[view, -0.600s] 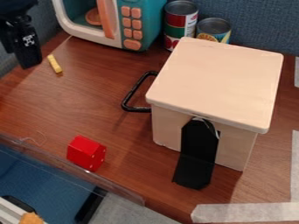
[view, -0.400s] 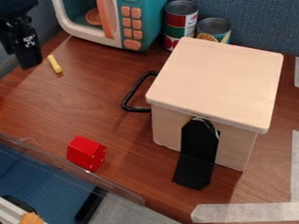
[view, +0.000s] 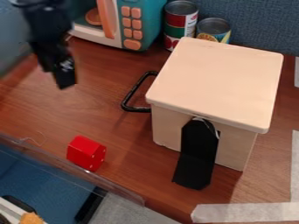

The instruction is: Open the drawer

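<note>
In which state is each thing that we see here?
Drawer: looks closed, front face hidden
Wooden box: upright
Tall can: upright
Short can: upright
Toy microwave: standing, door state unclear
Pincer: raised above table

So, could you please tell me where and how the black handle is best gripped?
I'd take the black handle at the middle of its long outer bar, coming down from above. It stands out from the wooden box as a bow, and the gap behind the bar should leave room to close around it.
</note>
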Available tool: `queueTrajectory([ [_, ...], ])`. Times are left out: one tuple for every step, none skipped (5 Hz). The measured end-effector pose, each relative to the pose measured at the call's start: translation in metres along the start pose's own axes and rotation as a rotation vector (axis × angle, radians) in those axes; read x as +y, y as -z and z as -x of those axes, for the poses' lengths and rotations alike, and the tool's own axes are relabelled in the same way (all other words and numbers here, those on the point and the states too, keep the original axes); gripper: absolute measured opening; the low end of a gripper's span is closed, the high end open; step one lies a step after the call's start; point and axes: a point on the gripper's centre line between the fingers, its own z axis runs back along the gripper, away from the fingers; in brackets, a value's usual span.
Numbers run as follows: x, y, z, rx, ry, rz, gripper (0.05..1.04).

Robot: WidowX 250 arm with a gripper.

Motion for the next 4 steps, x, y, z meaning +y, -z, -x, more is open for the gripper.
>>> queueTrajectory([
  [-0.008,0.008,-0.026,-0.105,0.023,-0.04,1.0],
  [-0.008,0.009,-0.052,-0.221,-0.012,-0.096,1.0],
  [-0.005,0.02,-0.065,-0.26,-0.084,-0.105,1.0],
  [0.001,0.037,-0.075,-0.254,-0.162,-0.115,1.0],
])
